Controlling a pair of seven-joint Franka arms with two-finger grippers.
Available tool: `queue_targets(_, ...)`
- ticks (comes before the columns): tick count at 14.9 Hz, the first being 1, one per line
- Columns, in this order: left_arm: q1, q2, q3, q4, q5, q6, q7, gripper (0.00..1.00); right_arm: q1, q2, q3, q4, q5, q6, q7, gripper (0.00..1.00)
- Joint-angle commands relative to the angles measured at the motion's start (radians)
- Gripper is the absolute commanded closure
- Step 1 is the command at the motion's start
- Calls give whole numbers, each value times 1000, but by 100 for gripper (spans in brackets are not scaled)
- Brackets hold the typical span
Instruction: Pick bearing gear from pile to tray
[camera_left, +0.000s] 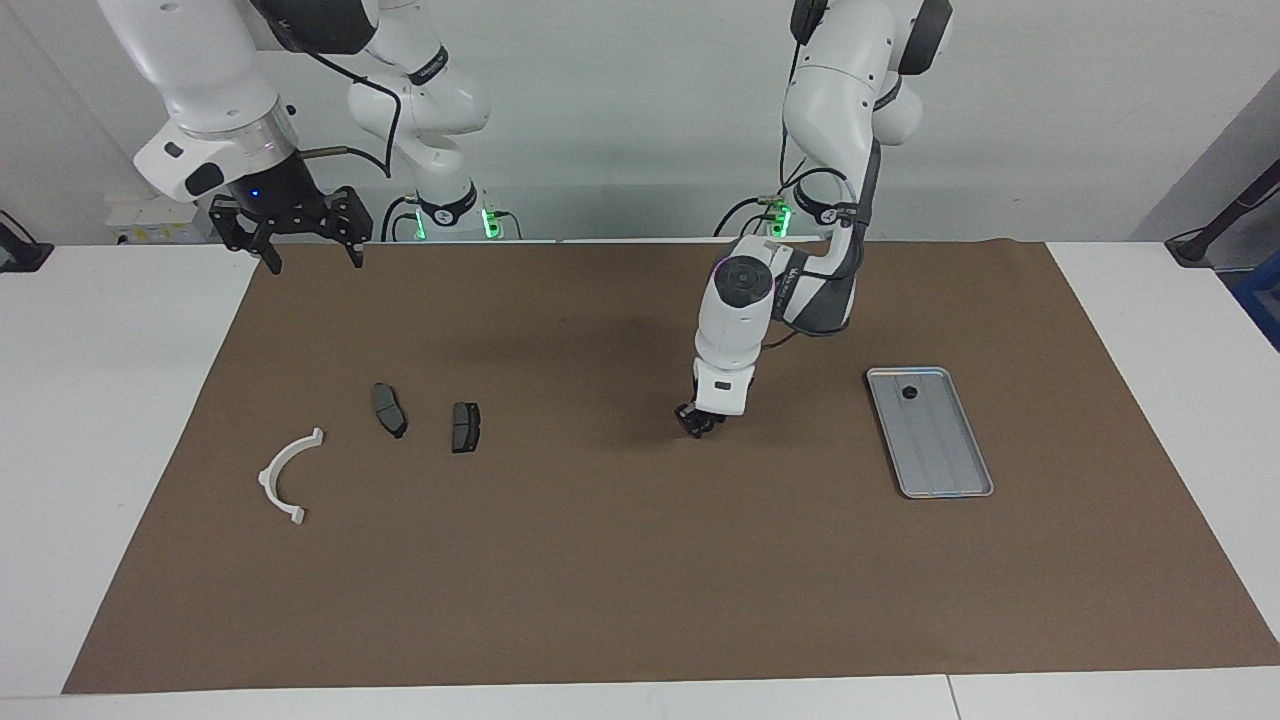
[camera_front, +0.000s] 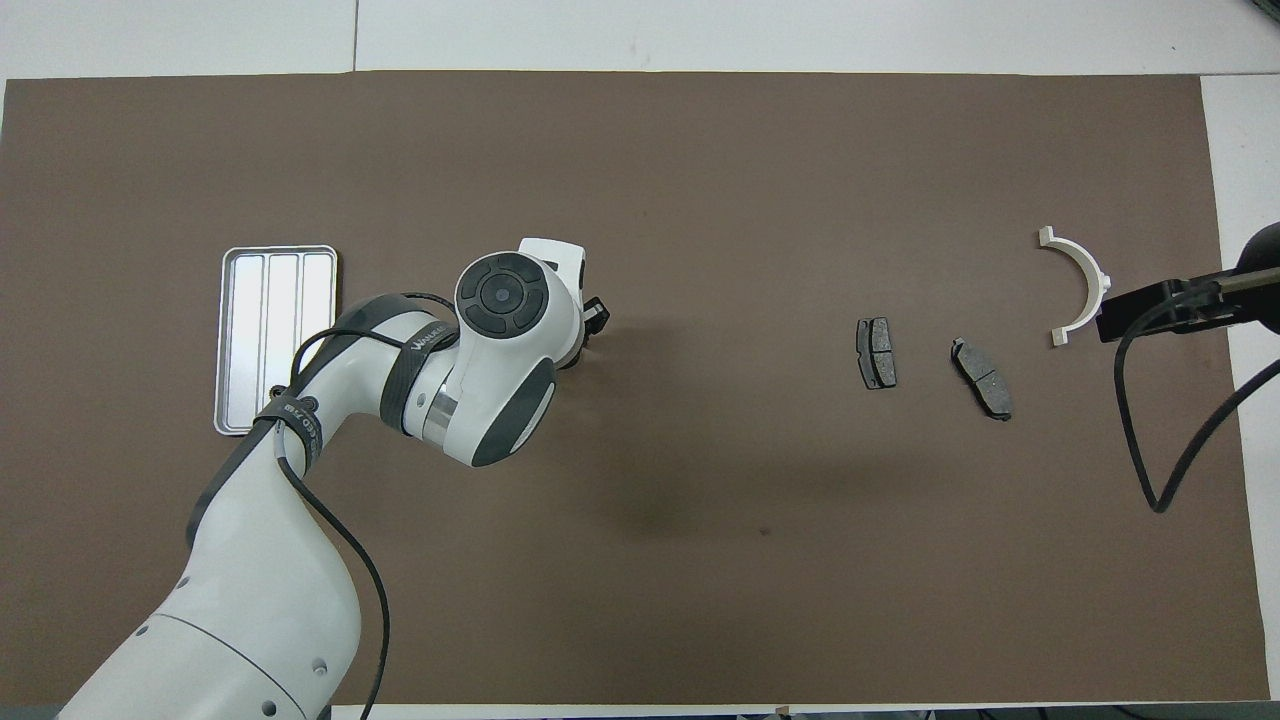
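I have left gripper (camera_left: 700, 420) low on mat (camera_left: 640, 560), jaws unreadable | step: picking | next: carry to tray (camera_left: 955, 470) | right gripper (camera_left: 290, 235) waits, released

Silver tray (camera_left: 950, 470) with lengthwise ridges holds one small black round piece (camera_left: 909, 393); two dark grey brake pads (camera_left: 389, 410), a white curved arc (camera_left: 285, 478), brown mat (camera_left: 600, 580).
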Motion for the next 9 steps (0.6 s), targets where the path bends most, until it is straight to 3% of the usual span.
queue_targets(1, -21, -15, 16, -27, 17, 20, -26, 56, 2, -3, -4, -13, 24, 10, 12, 0)
queue_targets(3, -21, -16, 16, -26, 17, 10, -26, 78, 0, -3, -2, -13, 24, 10, 12, 0)
queue_targets(9, 25, -42, 21, 2, 68, -102, 2, 81, 2, -3, -1, -10, 24, 12, 17, 0)
